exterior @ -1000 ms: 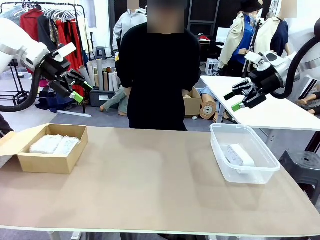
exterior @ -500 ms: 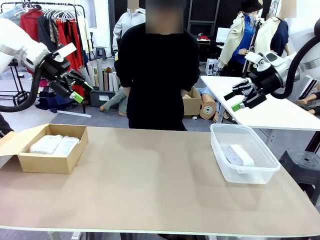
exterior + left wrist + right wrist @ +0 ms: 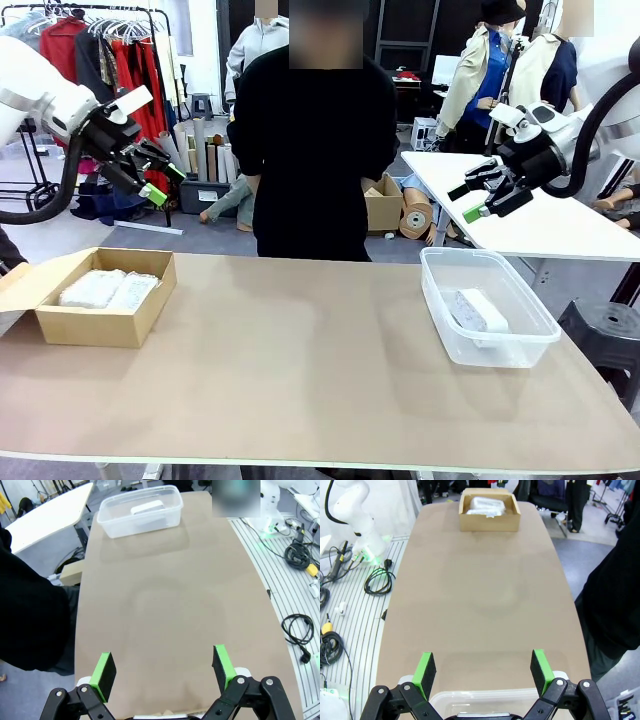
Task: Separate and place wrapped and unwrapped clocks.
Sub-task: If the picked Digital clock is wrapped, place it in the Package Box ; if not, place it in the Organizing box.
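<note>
We see both arms raised above the table [image 3: 300, 360], away from the things. The left gripper [image 3: 150, 172] hangs with its fingers spread apart and holds nothing; the right gripper [image 3: 478, 198] is the same, wide and empty.

The two wrapped clocks [image 3: 108, 289] lie side by side in the cardboard box [image 3: 95, 325] at the left end of the table. The unwrapped clock [image 3: 477, 310] lies in the clear tub [image 3: 487, 345] at the right end. So the sorting looks finished to us.

We think little can go wrong now, but some risk remains. If the right arm comes down, its fingers can hit the rim of the tub, which looks light, and push it toward the table edge. The left arm can catch the open flap of the box in the same way. The person [image 3: 315, 150] stands close at the far side, so a wide swing of either arm can come near them.
</note>
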